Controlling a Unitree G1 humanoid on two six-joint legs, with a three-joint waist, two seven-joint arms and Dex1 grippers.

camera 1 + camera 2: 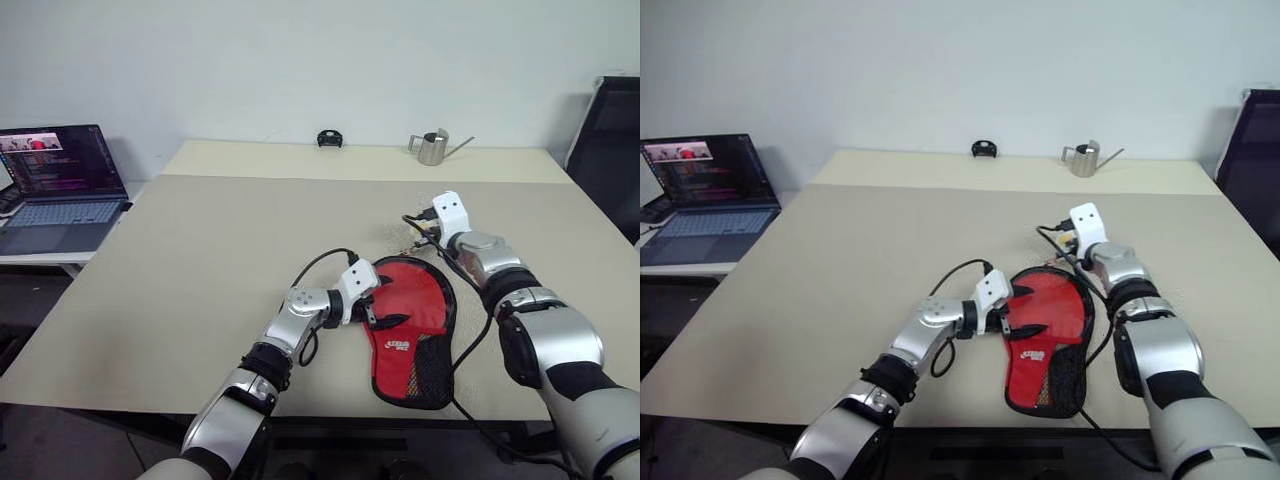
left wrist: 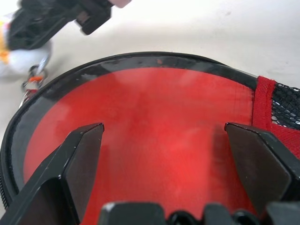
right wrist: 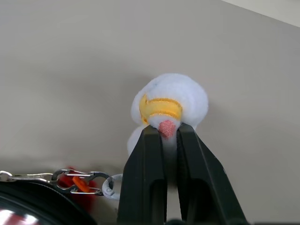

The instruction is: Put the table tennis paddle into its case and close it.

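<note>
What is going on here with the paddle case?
The case lies on the table with a red face showing inside its zipper rim. The left gripper hovers wide open right over that red face. The right gripper is shut on a small white plush charm, linked by a metal clip to the case's edge, beyond the case's round end.
</note>
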